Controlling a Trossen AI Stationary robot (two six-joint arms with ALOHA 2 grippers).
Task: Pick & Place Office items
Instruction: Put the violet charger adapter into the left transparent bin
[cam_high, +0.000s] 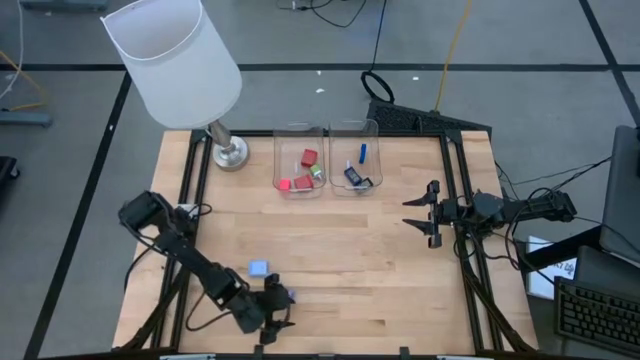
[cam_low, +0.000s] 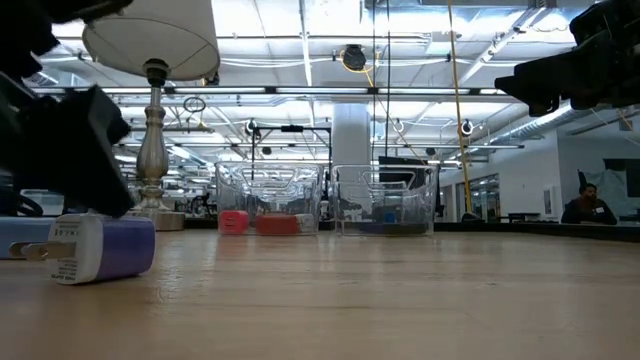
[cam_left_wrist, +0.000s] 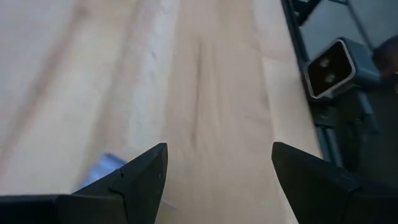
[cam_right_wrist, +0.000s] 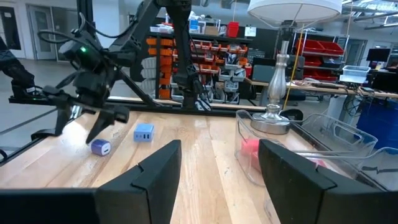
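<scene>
- left gripper: bottom centre of the high view, low over the desk. its fingers stand wide apart and hold nothing; bare wood shows between them in the left wrist view.
- purple plug: a small purple-and-white piece lying on the desk just beside the left gripper. in the low view it sits at lower left, prongs pointing to the frame's left. in the right wrist view it lies under the left gripper's fingers.
- light blue piece: on the desk, lower left of centre in the high view, near the plug but apart from it; seen again in the right wrist view.
- left bin: clear, upper centre of the high view. it holds red pieces and a small green piece.
- right bin: clear, just beside the left bin. it holds a dark blue piece and a black piece.
- right gripper: right of centre in the high view, well apart from both bins. fingers spread wide, nothing between them.
- lamp: white shade at upper left of the high view, base on the desk's far left corner.
</scene>
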